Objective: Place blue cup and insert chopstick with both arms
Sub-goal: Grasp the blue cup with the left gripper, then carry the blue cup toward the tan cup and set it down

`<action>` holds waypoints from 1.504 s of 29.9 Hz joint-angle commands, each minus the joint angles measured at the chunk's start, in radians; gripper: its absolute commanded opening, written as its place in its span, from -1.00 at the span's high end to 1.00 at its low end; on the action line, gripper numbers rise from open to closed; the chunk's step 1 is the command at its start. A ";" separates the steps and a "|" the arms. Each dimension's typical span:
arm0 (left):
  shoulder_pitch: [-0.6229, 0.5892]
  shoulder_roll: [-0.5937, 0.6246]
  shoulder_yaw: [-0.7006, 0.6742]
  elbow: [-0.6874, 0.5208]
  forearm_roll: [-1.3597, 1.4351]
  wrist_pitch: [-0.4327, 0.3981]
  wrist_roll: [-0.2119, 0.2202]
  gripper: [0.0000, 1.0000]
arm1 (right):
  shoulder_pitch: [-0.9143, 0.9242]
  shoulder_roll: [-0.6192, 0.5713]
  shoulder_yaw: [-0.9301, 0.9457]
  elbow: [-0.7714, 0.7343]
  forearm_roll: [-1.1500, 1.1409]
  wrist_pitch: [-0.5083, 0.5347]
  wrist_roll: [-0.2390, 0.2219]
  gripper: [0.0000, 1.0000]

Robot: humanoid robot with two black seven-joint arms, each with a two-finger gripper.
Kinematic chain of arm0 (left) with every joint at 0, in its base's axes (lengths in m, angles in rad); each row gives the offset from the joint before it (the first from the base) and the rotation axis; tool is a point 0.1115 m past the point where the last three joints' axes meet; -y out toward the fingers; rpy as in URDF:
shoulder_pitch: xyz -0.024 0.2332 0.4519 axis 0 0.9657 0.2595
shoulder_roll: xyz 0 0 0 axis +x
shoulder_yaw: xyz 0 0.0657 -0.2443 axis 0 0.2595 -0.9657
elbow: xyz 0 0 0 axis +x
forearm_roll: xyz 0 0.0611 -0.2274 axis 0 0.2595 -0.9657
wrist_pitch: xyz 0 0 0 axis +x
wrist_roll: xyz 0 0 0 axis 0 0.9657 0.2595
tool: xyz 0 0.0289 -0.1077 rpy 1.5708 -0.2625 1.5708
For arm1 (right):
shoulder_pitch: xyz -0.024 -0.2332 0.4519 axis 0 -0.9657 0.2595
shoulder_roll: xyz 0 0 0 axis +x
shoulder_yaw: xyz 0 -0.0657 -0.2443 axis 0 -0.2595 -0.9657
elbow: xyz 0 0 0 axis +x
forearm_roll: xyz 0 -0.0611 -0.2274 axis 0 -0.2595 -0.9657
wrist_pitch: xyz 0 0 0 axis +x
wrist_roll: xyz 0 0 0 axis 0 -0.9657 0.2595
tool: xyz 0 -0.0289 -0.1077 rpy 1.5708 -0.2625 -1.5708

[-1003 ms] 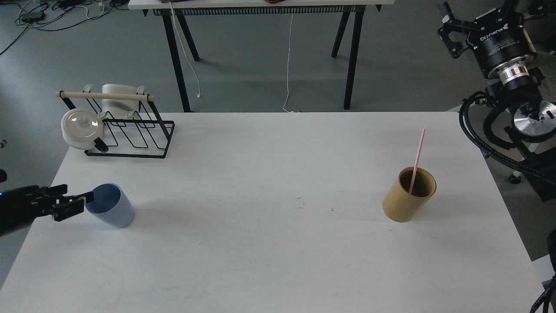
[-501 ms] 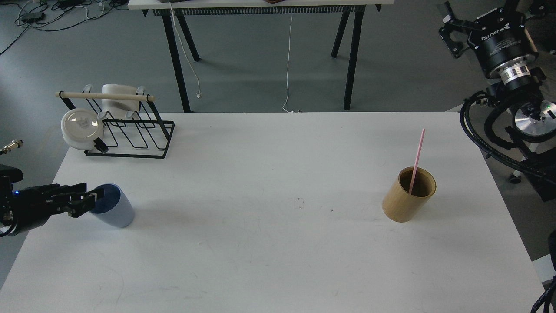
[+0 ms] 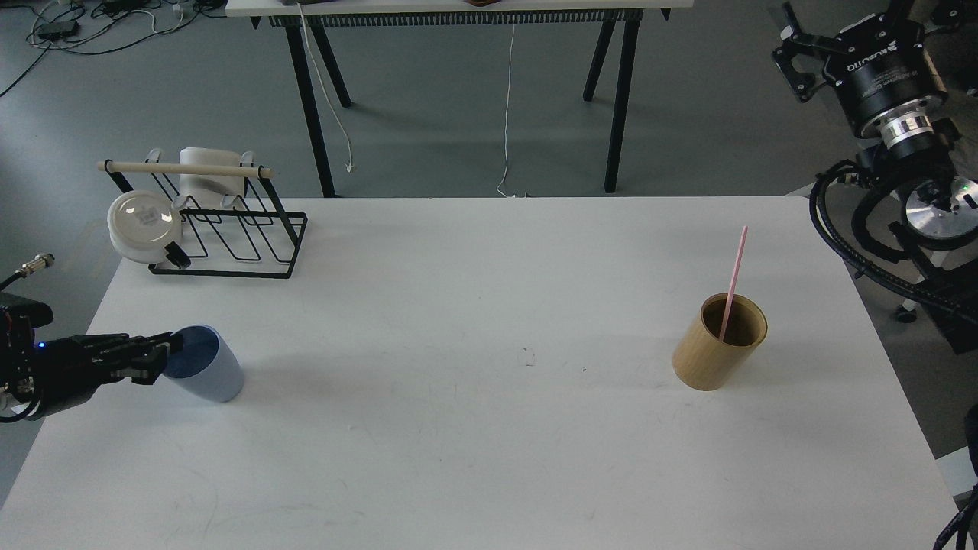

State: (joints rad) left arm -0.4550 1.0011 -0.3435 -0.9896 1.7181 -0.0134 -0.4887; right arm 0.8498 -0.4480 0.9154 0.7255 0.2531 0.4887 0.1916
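The blue cup (image 3: 208,374) stands at the table's left edge, upright, mouth up. My left gripper (image 3: 157,357) comes in low from the left, its fingers closed together on the cup's near rim. The pink chopstick (image 3: 734,273) stands leaning in the tan cylindrical holder (image 3: 717,344) on the right side of the table. My right gripper (image 3: 791,55) is raised high at the top right, beyond the table's corner, with its fingers apart and nothing in them.
A black wire rack (image 3: 229,237) with a pale wooden rod, a white lid and a white cup stands at the back left. The white table (image 3: 489,428) ends near the cup on the left. Black cables (image 3: 848,237) hang by the right edge.
My left gripper has moved right to the cup's rim and its fingers have closed together. The cup has shifted slightly right. The right arm has barely moved.
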 commanded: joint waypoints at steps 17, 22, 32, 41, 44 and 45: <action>-0.332 0.002 -0.005 -0.293 0.058 -0.307 0.007 0.89 | 0.118 -0.070 -0.012 -0.011 -0.009 0.000 -0.014 -0.99; -0.419 -0.215 -0.005 -0.291 0.237 -0.410 0.064 0.90 | 0.173 -0.089 -0.013 -0.011 -0.017 -0.002 -0.017 -0.99; -0.462 -0.611 0.001 -0.258 0.464 -0.475 0.114 0.90 | 0.190 -0.090 -0.013 -0.003 -0.044 -0.062 -0.017 -0.99; -0.461 -0.815 0.035 -0.101 0.464 -0.475 0.162 0.89 | 0.189 -0.089 -0.013 0.000 -0.044 -0.065 -0.017 -0.99; -0.459 -0.848 0.037 -0.057 0.464 -0.475 0.189 0.88 | 0.187 -0.089 -0.015 0.000 -0.044 -0.065 -0.017 -0.99; -0.459 -0.860 0.037 -0.041 0.464 -0.475 0.190 0.88 | 0.187 -0.089 -0.015 0.000 -0.044 -0.065 -0.017 -0.99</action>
State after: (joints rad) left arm -0.9147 0.1756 -0.3074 -1.0735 2.1818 -0.4889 -0.3148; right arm 1.0386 -0.5372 0.9009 0.7254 0.2086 0.4234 0.1747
